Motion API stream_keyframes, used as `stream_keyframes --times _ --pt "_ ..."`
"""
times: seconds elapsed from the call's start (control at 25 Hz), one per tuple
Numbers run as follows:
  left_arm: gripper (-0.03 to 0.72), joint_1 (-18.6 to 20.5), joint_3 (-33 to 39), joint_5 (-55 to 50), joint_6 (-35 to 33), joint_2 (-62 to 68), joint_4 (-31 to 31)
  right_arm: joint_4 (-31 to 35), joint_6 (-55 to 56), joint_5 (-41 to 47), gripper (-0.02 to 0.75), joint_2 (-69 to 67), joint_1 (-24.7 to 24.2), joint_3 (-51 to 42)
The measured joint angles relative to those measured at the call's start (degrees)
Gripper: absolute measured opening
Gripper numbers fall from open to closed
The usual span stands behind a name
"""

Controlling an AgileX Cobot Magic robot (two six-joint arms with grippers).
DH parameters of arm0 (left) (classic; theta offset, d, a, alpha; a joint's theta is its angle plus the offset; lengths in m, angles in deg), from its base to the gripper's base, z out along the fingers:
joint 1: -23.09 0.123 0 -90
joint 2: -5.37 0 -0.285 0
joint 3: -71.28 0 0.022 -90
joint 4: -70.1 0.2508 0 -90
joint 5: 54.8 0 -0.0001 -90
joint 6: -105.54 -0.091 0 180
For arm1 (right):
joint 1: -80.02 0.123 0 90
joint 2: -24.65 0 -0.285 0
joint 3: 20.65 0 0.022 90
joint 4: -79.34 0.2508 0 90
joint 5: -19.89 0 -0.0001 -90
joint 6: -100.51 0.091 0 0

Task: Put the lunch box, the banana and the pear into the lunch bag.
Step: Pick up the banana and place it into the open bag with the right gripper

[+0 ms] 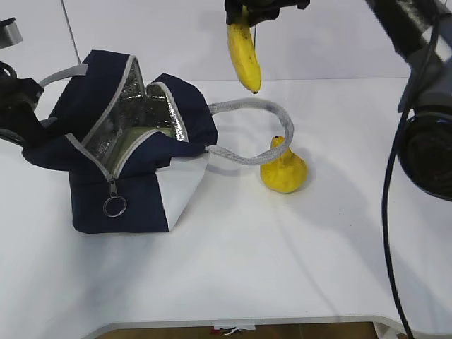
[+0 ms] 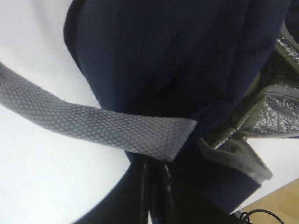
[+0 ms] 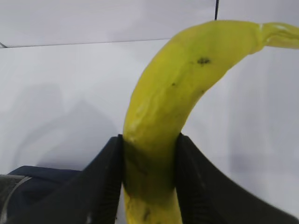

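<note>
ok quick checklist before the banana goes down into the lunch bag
1. Right gripper shut on banana: ok, fingers press both sides.
2. Lunch bag mouth open, foil lining showing: ok.
3. Left gripper on the bag's far side panel: cannot tell from the wrist view; only fabric and a grey handle show.
4. Banana over the opening: not ok, it hangs to the right of it.
5. Pear clear of the path: ok, on the table right of the bag.
6. Lunch box inside: cannot tell.

White table (image 1: 233, 268) surface, smooth and matte, with a rounded front edge at the bottom. A wood-toned floor (image 1: 282, 330) strip shows below that edge. Pale wall (image 1: 155, 32) behind, carrying one thin dark vertical line (image 1: 70, 32) at upper left.
</note>
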Motion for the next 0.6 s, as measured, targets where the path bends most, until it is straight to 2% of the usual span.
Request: stream_keyframes --times 0.4,0.6 --pt "-0.007 0.0 0.0 0.0 0.0 0.0 0.0 4.17 -5.8 0.36 0.289 7.64 0.0 0.28" --pt "-0.007 0.0 0.0 0.0 0.0 0.0 -0.27 18.26 -6.02 0.36 0.289 9.85 -0.02 0.34"
